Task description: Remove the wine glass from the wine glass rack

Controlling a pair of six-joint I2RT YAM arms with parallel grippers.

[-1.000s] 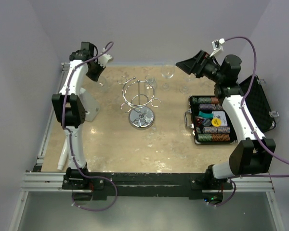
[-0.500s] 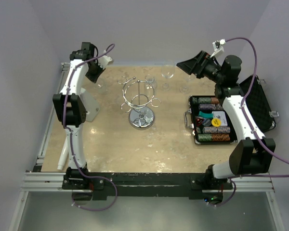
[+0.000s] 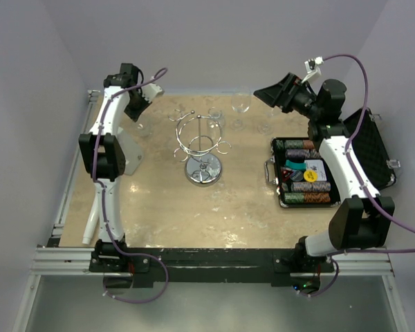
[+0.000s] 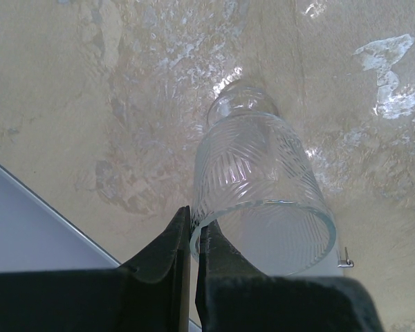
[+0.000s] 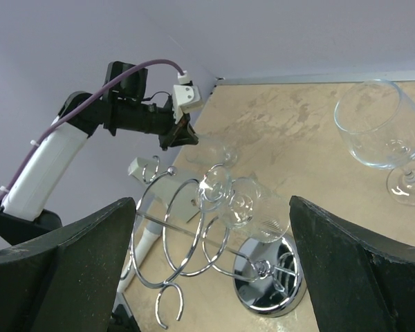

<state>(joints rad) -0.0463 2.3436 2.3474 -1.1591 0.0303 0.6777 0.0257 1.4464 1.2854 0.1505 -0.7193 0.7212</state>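
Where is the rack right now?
In the top view the rack stands near the centre, toward the far side, with the chip case to its right. The glass in the left gripper is off to its left.

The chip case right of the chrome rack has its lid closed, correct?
No. The chip case does sit right of the chrome rack, but its lid is open, with rows of chips showing inside. The top external view shows it.

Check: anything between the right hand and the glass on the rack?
Nothing visible. The open right hand faces the wine glass hanging on the wine glass rack; the standing glass sits off to the side.
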